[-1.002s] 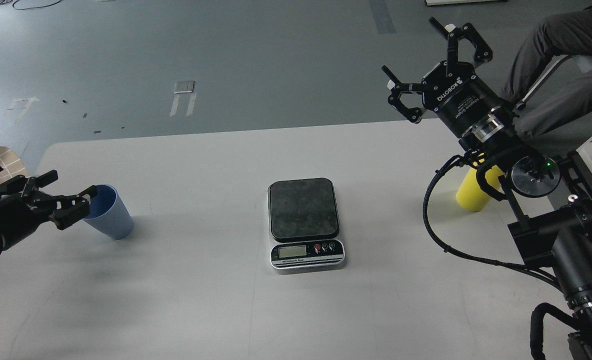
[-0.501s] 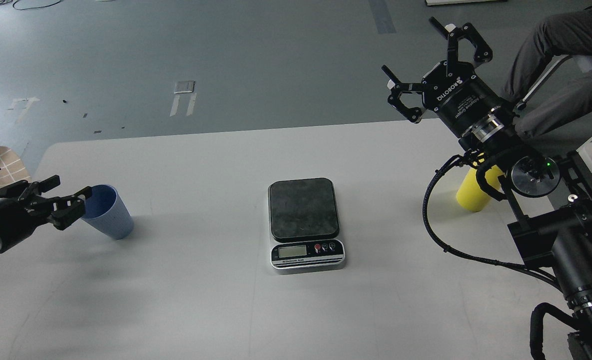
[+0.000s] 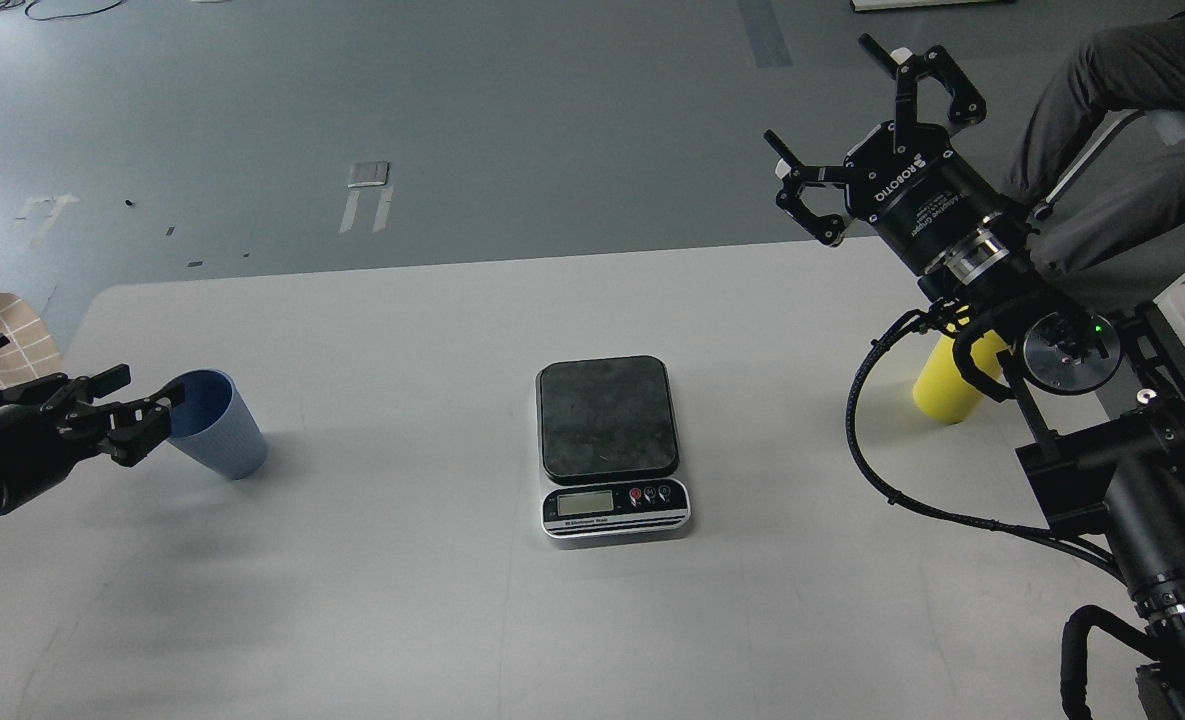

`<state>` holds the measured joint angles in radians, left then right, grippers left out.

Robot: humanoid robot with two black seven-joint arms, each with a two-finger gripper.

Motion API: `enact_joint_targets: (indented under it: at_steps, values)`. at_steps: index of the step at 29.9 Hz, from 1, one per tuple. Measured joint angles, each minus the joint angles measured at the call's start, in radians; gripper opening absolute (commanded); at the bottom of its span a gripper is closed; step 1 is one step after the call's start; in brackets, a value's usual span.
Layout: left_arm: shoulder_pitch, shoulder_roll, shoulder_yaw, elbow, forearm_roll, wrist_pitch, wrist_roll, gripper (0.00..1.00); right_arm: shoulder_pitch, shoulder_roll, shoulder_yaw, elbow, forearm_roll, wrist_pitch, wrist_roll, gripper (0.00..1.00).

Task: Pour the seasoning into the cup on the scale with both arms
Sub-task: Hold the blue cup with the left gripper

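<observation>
Left gripper [image 3: 142, 425] spread at blue cup [image 3: 214, 424] rim (9 o'clock of scale [image 3: 609, 444]), ungrasped; right gripper [image 3: 857, 120] spread, idle above yellow bottle [image 3: 945, 380].

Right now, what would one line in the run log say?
left end effector: open, at cup rim | right end effector: open, raised | scale: bare | seasoning: on table, behind right arm

One view only: head cam, set high, looking forward and down over a white table [image 3: 402, 600]. Wide framing, mid-distance; scale [image 3: 610, 445] sits near frame centre. Left arm enters from left edge, right arm from lower right. Grey floor fills the top third, beyond the table's far edge.
</observation>
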<state>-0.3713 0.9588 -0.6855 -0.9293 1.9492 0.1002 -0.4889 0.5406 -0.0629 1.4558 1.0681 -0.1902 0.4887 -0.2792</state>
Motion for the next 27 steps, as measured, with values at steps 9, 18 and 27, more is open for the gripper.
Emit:
enact_joint_targets:
  at_steps: [9, 18, 27]
  values:
    - [0.000, 0.003, 0.000, 0.000, -0.033, -0.025, 0.000, 0.51, 0.002, 0.000, 0.001, -0.002, 0.000, 0.000, 0.000, 1.00]
    - [0.000, 0.003, 0.000, 0.000, -0.035, -0.035, 0.000, 0.41, 0.004, -0.001, 0.001, -0.002, 0.000, 0.000, 0.000, 1.00]
    - [0.000, 0.001, 0.016, -0.001, -0.036, -0.035, 0.000, 0.37, 0.004, -0.001, 0.000, -0.004, 0.000, 0.000, 0.000, 1.00]
